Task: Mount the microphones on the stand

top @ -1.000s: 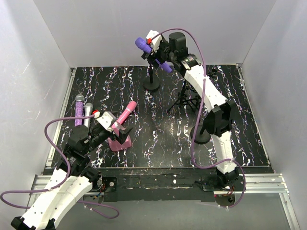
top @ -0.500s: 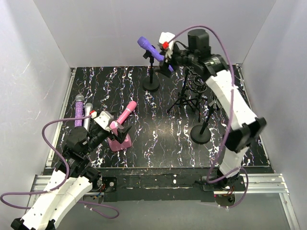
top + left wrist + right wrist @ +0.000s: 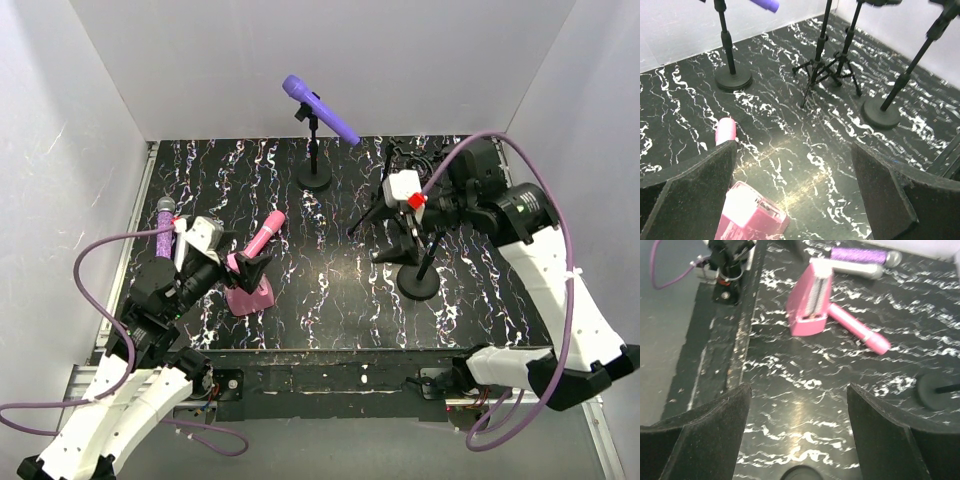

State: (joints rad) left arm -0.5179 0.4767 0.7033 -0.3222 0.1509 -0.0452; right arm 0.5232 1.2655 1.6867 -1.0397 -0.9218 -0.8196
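A plain purple microphone [image 3: 320, 108] sits tilted in the clip of the back stand [image 3: 316, 178]. A pink microphone [image 3: 263, 236] lies with one end on a squat pink block [image 3: 250, 297]. At the left edge lies a glittery purple microphone [image 3: 163, 225]; the silver-grey one [image 3: 860, 271] lies beside it. My left gripper [image 3: 243, 266] hangs open just above the pink block [image 3: 747, 212], nothing between its fingers. My right gripper [image 3: 388, 232] is open and empty over the tripod stand [image 3: 385, 212], facing the pink microphone [image 3: 856, 331].
A third stand with a round base [image 3: 418, 283] stands at the right near my right arm. White walls close off the back and both sides. The marbled black mat ends at a dark strip [image 3: 330, 375] by the arm bases.
My right gripper has let go of the plain purple microphone, which stays in the back stand's clip, and has swung down and right to the tripod. My left gripper shifted slightly left.
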